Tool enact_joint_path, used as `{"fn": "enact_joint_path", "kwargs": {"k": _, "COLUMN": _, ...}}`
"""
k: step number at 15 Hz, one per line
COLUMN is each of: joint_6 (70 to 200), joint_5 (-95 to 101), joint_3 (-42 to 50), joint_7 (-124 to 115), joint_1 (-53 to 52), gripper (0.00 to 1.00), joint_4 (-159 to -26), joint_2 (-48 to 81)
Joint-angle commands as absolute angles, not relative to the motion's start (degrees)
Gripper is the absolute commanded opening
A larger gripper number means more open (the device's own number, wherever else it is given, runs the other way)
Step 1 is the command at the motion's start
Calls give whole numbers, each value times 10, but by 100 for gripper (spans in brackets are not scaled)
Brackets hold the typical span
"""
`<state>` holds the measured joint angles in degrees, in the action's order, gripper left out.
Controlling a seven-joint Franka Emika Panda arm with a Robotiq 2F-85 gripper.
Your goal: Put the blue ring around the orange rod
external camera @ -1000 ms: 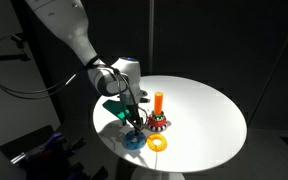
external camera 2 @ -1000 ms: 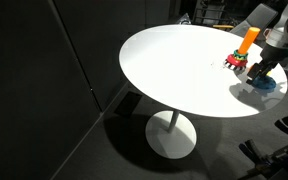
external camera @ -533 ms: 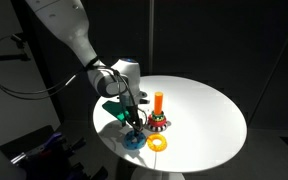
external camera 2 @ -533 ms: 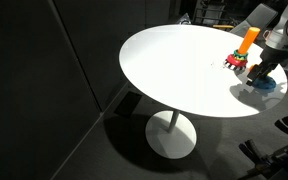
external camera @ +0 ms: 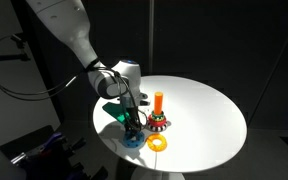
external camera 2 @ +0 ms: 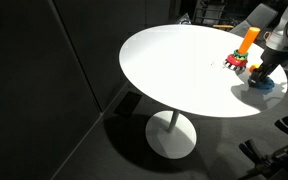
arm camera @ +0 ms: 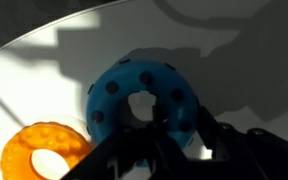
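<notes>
Blue plastic sits mid-view in the wrist view: the blue ring (arm camera: 112, 95) lies flat on the white table (external camera: 204, 115), beside the yellow ring (arm camera: 34, 155) and near the orange rod (external camera: 157, 101). The gripper (external camera: 134, 128) has come down slightly since a second ago (fingers now at the ring). I cannot tell if it is clamped. The pick-up seems about to begin.

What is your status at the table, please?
Gripper low over blue ring, grip unclear. Ring flat on table, not yet on orange rod. Yellow ring beside it; rod top bare.
</notes>
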<state>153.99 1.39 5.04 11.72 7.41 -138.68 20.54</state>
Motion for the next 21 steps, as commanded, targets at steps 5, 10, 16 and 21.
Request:
{"fn": "enact_joint_path", "kwargs": {"k": 5, "joint_6": 1520, "joint_5": 71, "joint_3": 81, "joint_7": 84, "joint_1": 63, "gripper": 11, "joint_4": -1385, "joint_2": 170}}
{"fn": "enact_joint_path", "kwargs": {"k": 10, "joint_6": 1500, "joint_5": 92, "joint_3": 85, "joint_7": 69, "joint_1": 59, "gripper": 11, "joint_4": -1387, "joint_2": 127}}
{"fn": "enact_joint_path", "kwargs": {"k": 16, "joint_6": 1462, "joint_5": 79, "joint_3": 77, "joint_7": 79, "joint_1": 65, "gripper": 11, "joint_4": -1381, "joint_2": 80}}
{"fn": "enact_joint_path", "kwargs": {"k": 21, "joint_6": 1423, "joint_5": 64, "joint_3": 76, "joint_7": 87, "joint_1": 70, "gripper": 11, "joint_4": -1362, "joint_2": 52}}
